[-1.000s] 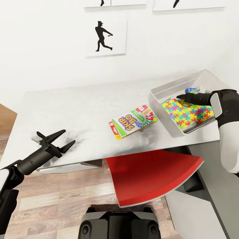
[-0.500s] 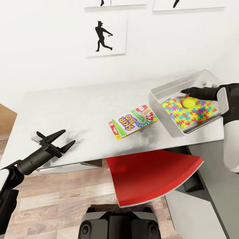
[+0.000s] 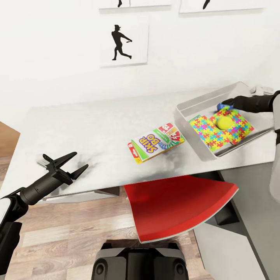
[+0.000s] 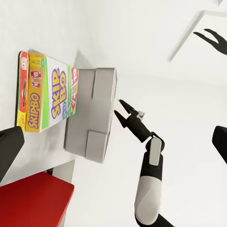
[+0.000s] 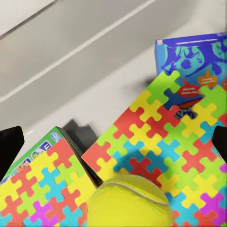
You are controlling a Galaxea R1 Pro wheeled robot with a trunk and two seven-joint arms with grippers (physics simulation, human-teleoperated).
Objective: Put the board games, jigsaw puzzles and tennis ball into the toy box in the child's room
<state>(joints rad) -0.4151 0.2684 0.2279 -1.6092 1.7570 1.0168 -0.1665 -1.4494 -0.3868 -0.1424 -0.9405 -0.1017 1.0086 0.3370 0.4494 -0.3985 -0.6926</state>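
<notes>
The tennis ball (image 3: 223, 123) lay on the jigsaw puzzles (image 3: 217, 130) inside the toy box (image 3: 186, 105), the right gripper (image 3: 226, 102) empty and parted above. The left gripper (image 3: 68, 164) hung spread wide. Next, seemingly, the Skip-Bo box (image 3: 155, 142) on the table (image 3: 89, 128).

The blue game box (image 5: 196, 71) is partly covered by a jigsaw puzzle (image 5: 161, 142); the tennis ball (image 5: 128, 204) is cropped.

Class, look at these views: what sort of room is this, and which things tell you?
Probably a child's room: a Skip-Bo game on a white table, jigsaw puzzles in a toy box.
</notes>
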